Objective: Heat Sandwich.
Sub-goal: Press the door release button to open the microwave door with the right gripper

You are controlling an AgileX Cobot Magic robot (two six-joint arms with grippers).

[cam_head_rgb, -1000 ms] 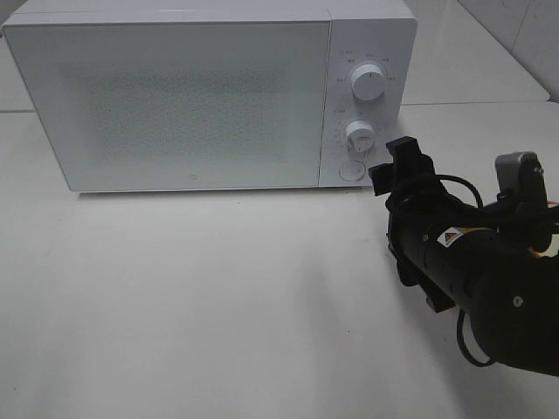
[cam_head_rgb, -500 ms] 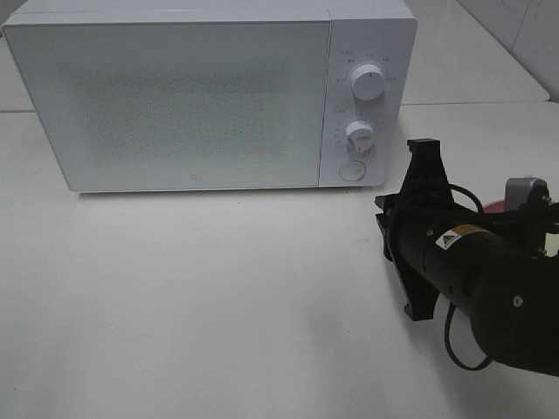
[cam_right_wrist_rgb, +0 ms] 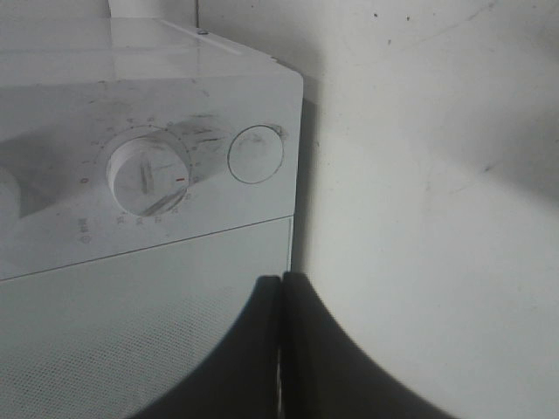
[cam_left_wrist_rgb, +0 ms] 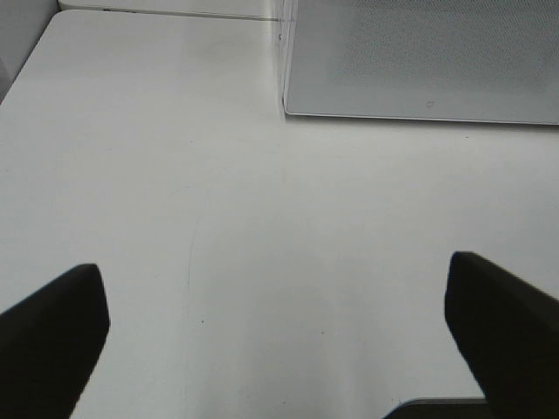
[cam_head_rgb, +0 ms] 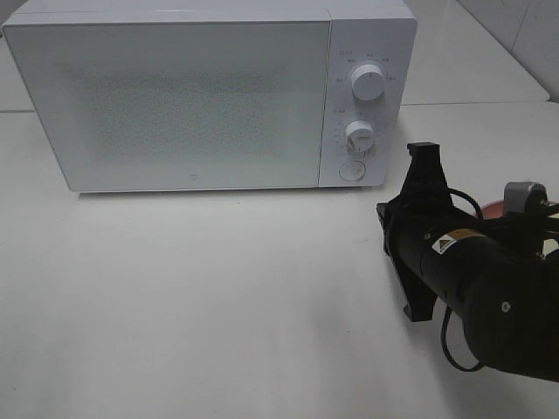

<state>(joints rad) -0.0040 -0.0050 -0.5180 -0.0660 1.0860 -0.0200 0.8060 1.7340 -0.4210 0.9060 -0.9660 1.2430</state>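
Right gripper (cam_head_rgb: 424, 155), fingers newly pressed together, is aiming at the microwave's (cam_head_rgb: 175, 96) round button (cam_head_rgb: 352, 171) just upper-left of it; left gripper (cam_left_wrist_rgb: 275, 305) is idling, fingers apart.

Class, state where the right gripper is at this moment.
In the exterior high view, the right gripper sits shut on the right side, just right of the round button on the microwave.

I see the microwave (cam_head_rgb: 210, 96) as smooth white casing, plastic or painted, with a soft sheen. Its door (cam_head_rgb: 175, 105) looks glassy over a fine dotted mesh. The knobs (cam_head_rgb: 367, 83) beside the door are glossy white plastic, and the panel (cam_right_wrist_rgb: 218, 96) around them is smudged. The table (cam_head_rgb: 201, 297) in front of the microwave is white, smooth and nearly matt. My right arm (cam_head_rgb: 489, 297), right of the microwave, is matt black.
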